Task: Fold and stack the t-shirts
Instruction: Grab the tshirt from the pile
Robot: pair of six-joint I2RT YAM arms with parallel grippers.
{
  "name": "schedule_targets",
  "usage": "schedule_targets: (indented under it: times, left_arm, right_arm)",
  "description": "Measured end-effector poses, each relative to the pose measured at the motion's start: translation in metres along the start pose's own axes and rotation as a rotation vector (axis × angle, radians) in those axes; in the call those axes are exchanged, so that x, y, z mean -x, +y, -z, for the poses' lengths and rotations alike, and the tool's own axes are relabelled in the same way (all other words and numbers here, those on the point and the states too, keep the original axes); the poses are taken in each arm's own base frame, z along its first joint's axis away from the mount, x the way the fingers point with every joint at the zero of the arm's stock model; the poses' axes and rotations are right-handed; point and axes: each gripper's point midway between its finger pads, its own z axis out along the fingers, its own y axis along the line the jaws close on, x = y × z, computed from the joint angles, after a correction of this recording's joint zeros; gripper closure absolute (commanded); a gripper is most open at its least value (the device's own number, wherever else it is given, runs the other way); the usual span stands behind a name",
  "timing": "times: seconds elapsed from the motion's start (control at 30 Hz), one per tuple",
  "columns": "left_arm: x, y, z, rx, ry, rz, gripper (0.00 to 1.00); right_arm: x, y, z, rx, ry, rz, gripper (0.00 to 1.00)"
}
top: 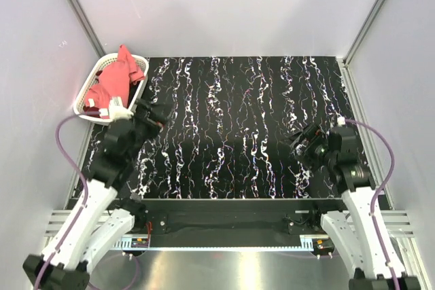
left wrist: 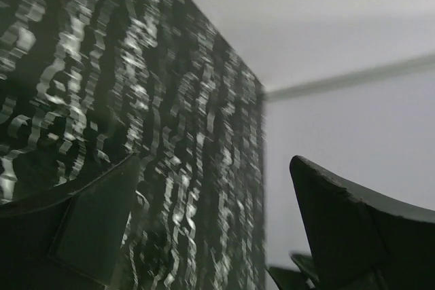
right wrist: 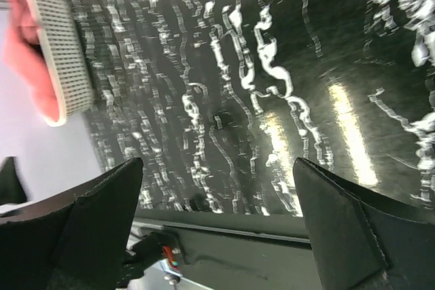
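- You'll find the salmon-pink cloth t-shirt (top: 114,81) bunched up inside the white plastic lattice basket (top: 141,67). It is crumpled rather than folded, and one peak of it rises above the rim at the far side.
- That basket sits at the far left corner of the black table with white marbled veins (top: 238,120), close to the left white wall (top: 41,45). (The right wrist view catches the basket (right wrist: 68,66) at its upper left, with the t-shirt (right wrist: 24,45) bulging past the rim.)
- Your left gripper (top: 155,112) hangs over the table just beside the basket's near right side, apart from the cloth.
- In the left wrist view its two dark fingers (left wrist: 88,229) stand wide apart. Only tabletop and wall show between them, so it has hold of nothing.
- Your right gripper (top: 302,142) is over the right side of the table, well apart from the basket and the shirt, and points toward the left.
- Its fingers (right wrist: 346,236) are likewise spread wide, with bare marbled surface between them, and they grip nothing.
- A purple cable (top: 62,142) loops off the left arm, and one like it loops off the right arm.
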Motion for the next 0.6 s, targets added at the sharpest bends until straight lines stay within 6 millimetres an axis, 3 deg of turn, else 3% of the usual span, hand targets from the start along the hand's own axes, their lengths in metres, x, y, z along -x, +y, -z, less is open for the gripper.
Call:
schedule_targets:
  times: [0.07, 0.2, 0.37, 0.47, 0.53, 0.6]
  left_arm:
    - [0.020, 0.008, -0.011, 0.121, -0.040, -0.011, 0.01]
    - [0.079, 0.037, -0.042, 0.287, -0.090, -0.041, 0.01]
    - [0.141, 0.095, -0.094, 0.381, -0.075, 0.021, 0.01]
    - [0.174, 0.138, -0.122, 0.477, -0.075, 0.044, 0.02]
    - [0.204, 0.148, -0.144, 0.538, -0.074, 0.021, 0.12]
    - [0.236, 0.144, -0.167, 0.565, -0.097, -0.030, 0.17]
  right_arm:
    - [0.008, 0.003, -0.001, -0.050, 0.012, 0.029, 0.00]
    - [0.022, 0.010, -0.011, -0.152, 0.112, 0.101, 0.00]
    - [0.027, 0.020, -0.028, -0.179, 0.271, 0.208, 0.00]
    - [0.022, 0.020, -0.021, -0.171, 0.303, 0.247, 0.00]
    - [0.026, 0.025, -0.016, -0.165, 0.305, 0.280, 0.00]
    - [0.033, 0.032, -0.016, -0.157, 0.302, 0.304, 0.00]
